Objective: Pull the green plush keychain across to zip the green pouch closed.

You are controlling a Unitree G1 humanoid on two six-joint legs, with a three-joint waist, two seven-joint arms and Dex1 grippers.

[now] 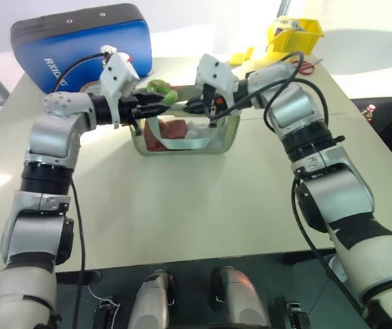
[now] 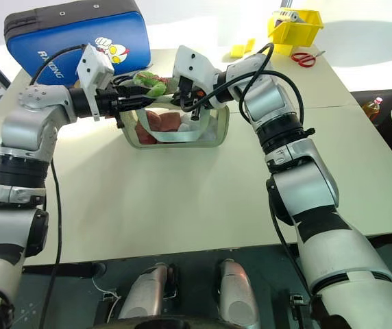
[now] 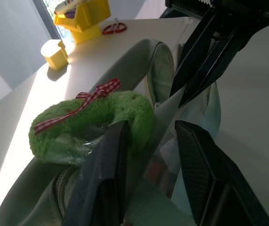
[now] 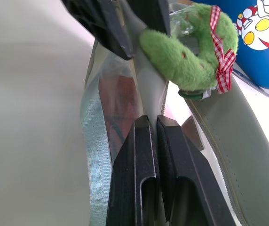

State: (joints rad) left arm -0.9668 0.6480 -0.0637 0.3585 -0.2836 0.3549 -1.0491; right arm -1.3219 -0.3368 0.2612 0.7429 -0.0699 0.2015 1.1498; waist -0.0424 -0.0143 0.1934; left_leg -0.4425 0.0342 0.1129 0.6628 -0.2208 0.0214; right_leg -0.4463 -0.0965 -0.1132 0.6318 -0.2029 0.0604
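I have the green pouch (image 1: 186, 137) standing on the pale tabletop (image 1: 182, 212), out in front of me near the middle, with its clear window facing me and red contents showing through. Behind it to my left lies a blue padded case (image 1: 79, 41) with a cartoon print. Far off to my right sits a yellow bin (image 1: 293, 33), with red-handled scissors (image 2: 303, 59) beside it and a small yellow block (image 3: 55, 52) nearby on the tabletop.

The green plush keychain (image 4: 191, 52) sits at the top edge of the pouch, toward its left end, a fuzzy lime ring with a red-and-white checked ribbon tied around it.

My left claw (image 3: 148, 155) reaches in from the left, level with the pouch top. Its 2 fingers are spread, with 1 finger against the plush and a fold of the pouch's clear panel rising between them; I cannot tell if it grips anything.

My right claw (image 4: 146, 127) comes in from the right, and its 2 fingers are pressed together on the pouch's upper edge, just beside the keychain. The 2 claws nearly meet tip to tip over the pouch.
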